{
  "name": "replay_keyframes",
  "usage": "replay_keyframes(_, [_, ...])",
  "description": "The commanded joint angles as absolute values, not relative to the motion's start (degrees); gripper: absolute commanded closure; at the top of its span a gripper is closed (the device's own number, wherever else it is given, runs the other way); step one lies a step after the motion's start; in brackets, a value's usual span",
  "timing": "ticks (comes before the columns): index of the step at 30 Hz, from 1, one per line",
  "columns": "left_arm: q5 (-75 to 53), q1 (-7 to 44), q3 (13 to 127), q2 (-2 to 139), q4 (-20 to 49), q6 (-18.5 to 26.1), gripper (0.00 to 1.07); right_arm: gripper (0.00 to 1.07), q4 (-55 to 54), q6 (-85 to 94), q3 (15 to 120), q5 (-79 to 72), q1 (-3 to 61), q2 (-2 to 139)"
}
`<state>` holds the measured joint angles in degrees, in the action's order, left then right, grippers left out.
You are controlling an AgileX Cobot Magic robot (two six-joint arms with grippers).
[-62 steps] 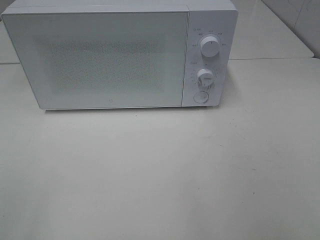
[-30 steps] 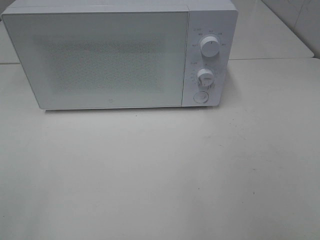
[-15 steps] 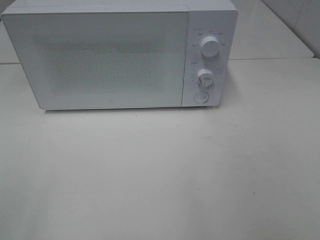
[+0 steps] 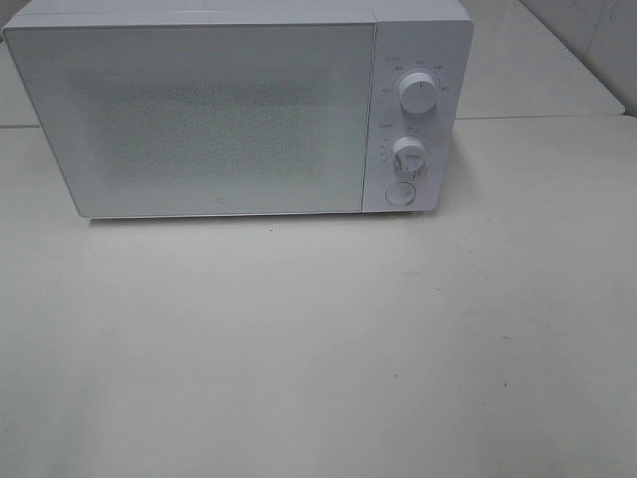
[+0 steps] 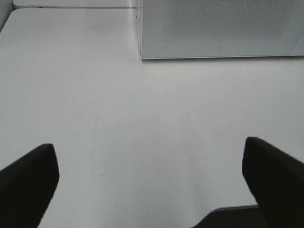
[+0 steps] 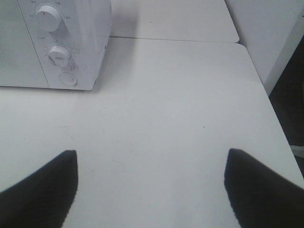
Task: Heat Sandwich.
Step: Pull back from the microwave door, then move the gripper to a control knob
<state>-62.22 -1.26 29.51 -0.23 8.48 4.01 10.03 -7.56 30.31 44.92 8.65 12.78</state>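
The sandwich is out of view in every frame. A white microwave (image 4: pixel 239 110) stands at the back of the table with its door (image 4: pixel 199 119) shut; it also shows in the left wrist view (image 5: pixel 223 28) and the right wrist view (image 6: pixel 57 42). On its right panel sit two knobs (image 4: pixel 418 92) and a round button (image 4: pixel 400 194). My left gripper (image 5: pixel 152 185) hangs open over bare table near the front edge, nothing between its black fingers (image 5: pixel 28 185). My right gripper (image 6: pixel 152 190) is also open and empty, its fingers (image 6: pixel 42 190) wide apart. Neither arm shows in the exterior high view.
The white table (image 4: pixel 318 349) stretches in front of the microwave. A second table (image 6: pixel 171 19) adjoins behind it. The table's right edge (image 6: pixel 273 118) drops off to a dark floor, and its front edge (image 5: pixel 228 209) shows under the left gripper.
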Motion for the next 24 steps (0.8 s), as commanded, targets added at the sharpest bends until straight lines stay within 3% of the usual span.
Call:
replay_keyframes(1, [-61.6,-1.3,29.5,-1.5,8.6,3.7,0.09,0.30,10.1,-7.4,30.8,41.4,8.2,15.5])
replay_keyframes(24, [-61.6,-1.3,29.5,-1.5,8.6,3.7,0.09,0.31,10.5,-9.1,30.8,10.0,8.2,43.3])
